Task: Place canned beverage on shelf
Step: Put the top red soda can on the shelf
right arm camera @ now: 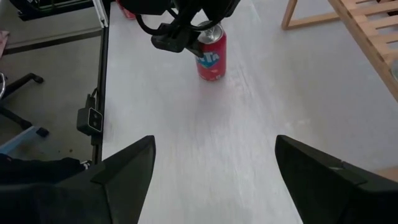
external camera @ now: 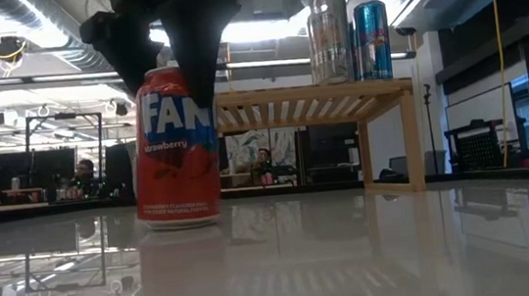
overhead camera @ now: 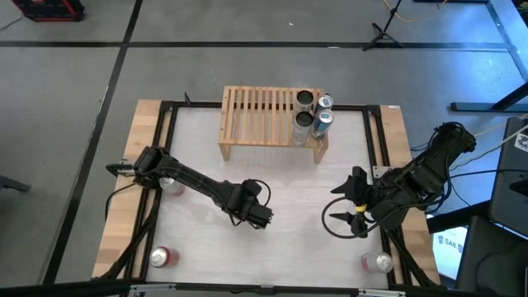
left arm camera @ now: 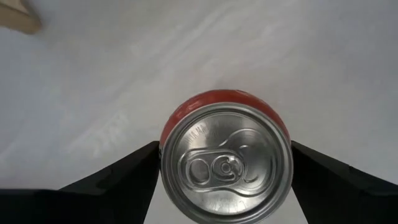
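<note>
A red strawberry Fanta can stands upright on the white table near its middle. It also shows in the left wrist view and the right wrist view. My left gripper is over it, open around its top part. The light-wood shelf stands at the table's far side, with several cans on its right end. My right gripper is open and empty at the table's right, pointing toward the red can. My left gripper holds its two fingers open around the can's top, one on each side of the rim. The fingers come from above, pointing down. The can stands upright with its bottom on the table.
Loose red cans stand at the near left, at the near right, and under my left arm. The shelf's left and middle slats are bare. A black frame edges the table.
</note>
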Robot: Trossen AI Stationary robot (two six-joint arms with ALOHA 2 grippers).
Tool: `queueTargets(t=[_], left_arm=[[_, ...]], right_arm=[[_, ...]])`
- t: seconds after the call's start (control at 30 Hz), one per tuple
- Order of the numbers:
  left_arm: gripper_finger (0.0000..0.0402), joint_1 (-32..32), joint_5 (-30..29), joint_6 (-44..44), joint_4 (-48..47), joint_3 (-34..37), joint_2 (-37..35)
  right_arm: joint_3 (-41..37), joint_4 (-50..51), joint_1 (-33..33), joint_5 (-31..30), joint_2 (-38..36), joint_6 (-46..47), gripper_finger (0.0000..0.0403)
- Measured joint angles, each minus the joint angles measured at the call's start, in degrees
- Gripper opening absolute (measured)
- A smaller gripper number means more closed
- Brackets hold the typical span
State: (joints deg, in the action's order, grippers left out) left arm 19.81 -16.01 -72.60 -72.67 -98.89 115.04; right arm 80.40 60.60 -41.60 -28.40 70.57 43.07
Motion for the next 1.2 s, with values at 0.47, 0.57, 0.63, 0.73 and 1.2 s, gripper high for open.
queueTargets(t=[0.47,0.57,0.63,0.73,1.2], left_arm=[[0.0288,-0.8,4.3,2.5,-0.4,-0.1,0.0],[0.0286,-1.1,5.9,2.3,-0.3,-0.3,-0.1],[0.0285,-1.2,6.0,2.8,-0.3,-0.3,-0.1],[0.0284,-1.5,6.5,4.8,-0.3,-0.3,-0.4],[0.0283,-3.8,8.2,23.4,-14.8,-24.9,-2.6]], right_arm=[[0.0,-0.7,0.0,0.0,0.0,0.1,0.0319],[0.0,-0.7,0.0,0.0,0.0,0.1,0.0319],[0.0,-0.7,0.0,0.0,0.0,0.1,0.0319],[0.0,-0.7,0.0,0.0,0.0,0.1,0.0319],[0.0,-0.5,0.0,0.2,0.0,0.1,0.0319]])
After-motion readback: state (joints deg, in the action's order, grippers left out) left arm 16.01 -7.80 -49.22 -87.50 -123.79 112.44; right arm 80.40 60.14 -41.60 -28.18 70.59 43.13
